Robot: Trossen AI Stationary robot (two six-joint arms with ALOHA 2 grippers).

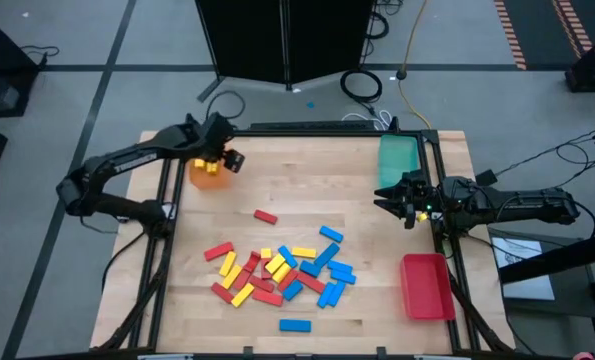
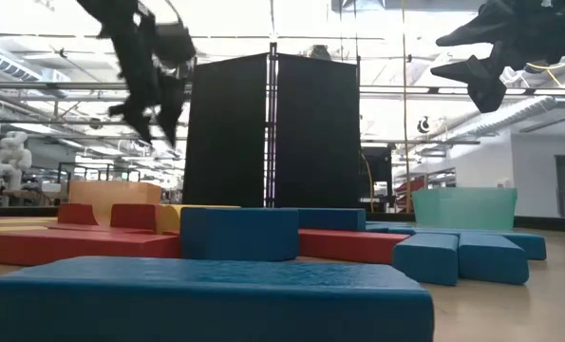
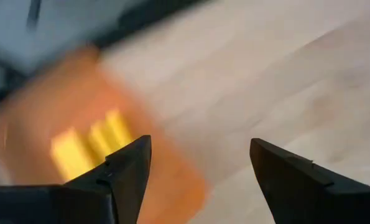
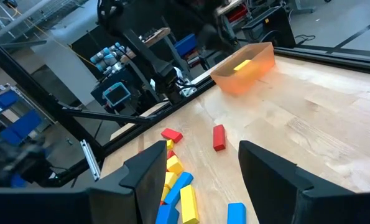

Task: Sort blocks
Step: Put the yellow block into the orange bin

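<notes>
Red, yellow and blue blocks (image 1: 277,270) lie flat in a loose heap at the table's middle. One red block (image 1: 266,216) and one blue block (image 1: 295,325) lie apart from it. The orange tray (image 1: 209,172) at the far left holds yellow blocks (image 3: 91,143). My left gripper (image 1: 217,155) hangs open above that tray, tilted down, with nothing between its fingers (image 3: 129,171). My right gripper (image 1: 392,195) waits open and level at the right edge, beside the teal tray (image 1: 399,160), also with nothing in it (image 4: 200,174).
A red tray (image 1: 425,285) stands at the near right. The teal tray stands at the far right corner. A black frame rail (image 1: 317,130) runs around the table. Bare wood lies between the orange tray and the heap.
</notes>
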